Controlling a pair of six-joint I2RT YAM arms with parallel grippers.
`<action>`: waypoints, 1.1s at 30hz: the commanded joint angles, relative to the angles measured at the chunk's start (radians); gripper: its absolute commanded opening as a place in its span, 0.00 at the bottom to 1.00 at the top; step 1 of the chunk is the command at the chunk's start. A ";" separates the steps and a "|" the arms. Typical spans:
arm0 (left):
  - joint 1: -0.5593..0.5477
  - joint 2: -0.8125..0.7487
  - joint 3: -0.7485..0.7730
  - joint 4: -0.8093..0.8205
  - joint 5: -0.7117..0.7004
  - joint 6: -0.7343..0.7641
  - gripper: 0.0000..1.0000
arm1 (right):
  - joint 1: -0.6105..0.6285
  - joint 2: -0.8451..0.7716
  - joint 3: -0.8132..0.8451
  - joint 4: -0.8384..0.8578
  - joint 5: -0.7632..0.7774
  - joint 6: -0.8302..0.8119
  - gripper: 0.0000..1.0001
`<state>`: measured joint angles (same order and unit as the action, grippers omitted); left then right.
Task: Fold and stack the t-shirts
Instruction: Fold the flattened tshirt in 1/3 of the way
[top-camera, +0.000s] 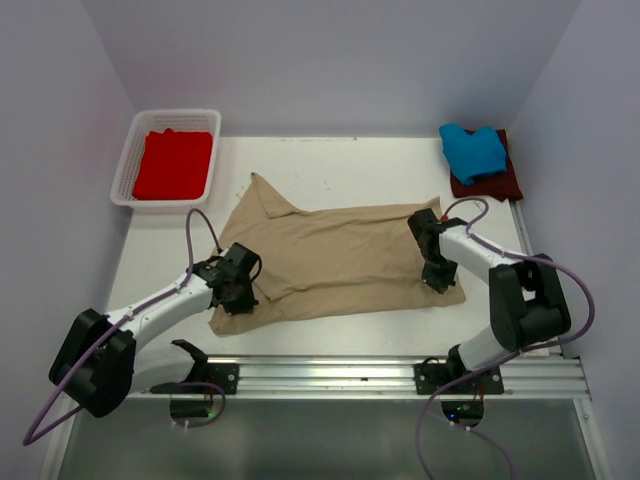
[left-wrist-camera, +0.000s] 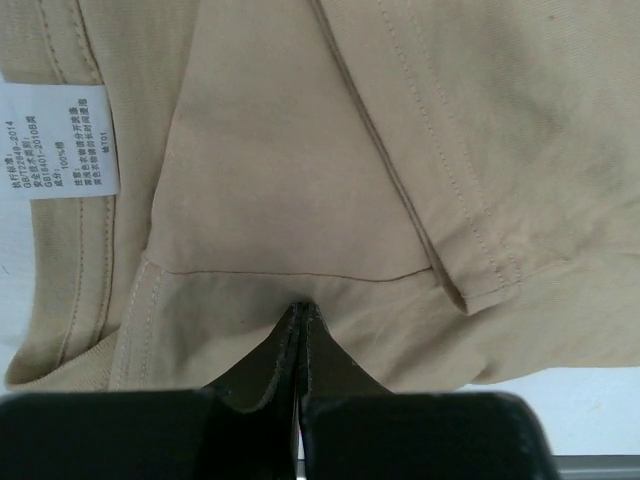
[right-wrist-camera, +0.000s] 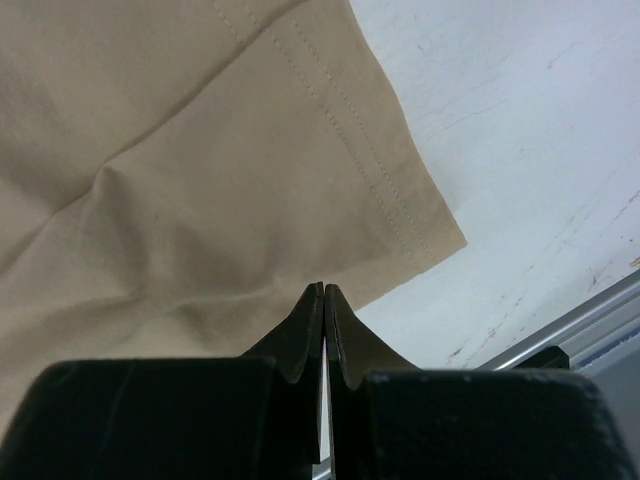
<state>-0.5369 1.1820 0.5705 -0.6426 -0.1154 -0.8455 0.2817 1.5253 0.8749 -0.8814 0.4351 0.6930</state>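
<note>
A tan t-shirt lies spread flat across the middle of the table. My left gripper is at its near left edge, shut, its tips pinching the tan cloth just below a seam. At the near right corner my right gripper is also shut, and its tips nip the shirt's edge, where wrinkles converge. A red t-shirt lies in the basket. At the back right a blue t-shirt rests on a maroon one.
The white lattice basket stands at the back left by the wall. A metal rail runs along the table's near edge, on the near side of both grippers. A white care label shows at the shirt's collar.
</note>
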 joint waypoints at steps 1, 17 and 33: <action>0.002 -0.004 -0.021 0.054 -0.010 -0.015 0.00 | 0.004 0.051 0.019 0.042 0.079 0.029 0.00; 0.009 0.142 0.019 -0.057 -0.165 -0.070 0.00 | -0.044 0.334 0.164 -0.125 0.272 0.172 0.00; 0.009 -0.139 0.169 -0.074 -0.141 0.026 0.10 | 0.082 -0.259 0.064 0.039 -0.063 -0.128 0.00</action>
<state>-0.5343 1.1015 0.6636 -0.7280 -0.2310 -0.8543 0.3305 1.3857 0.9741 -0.9459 0.5819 0.7006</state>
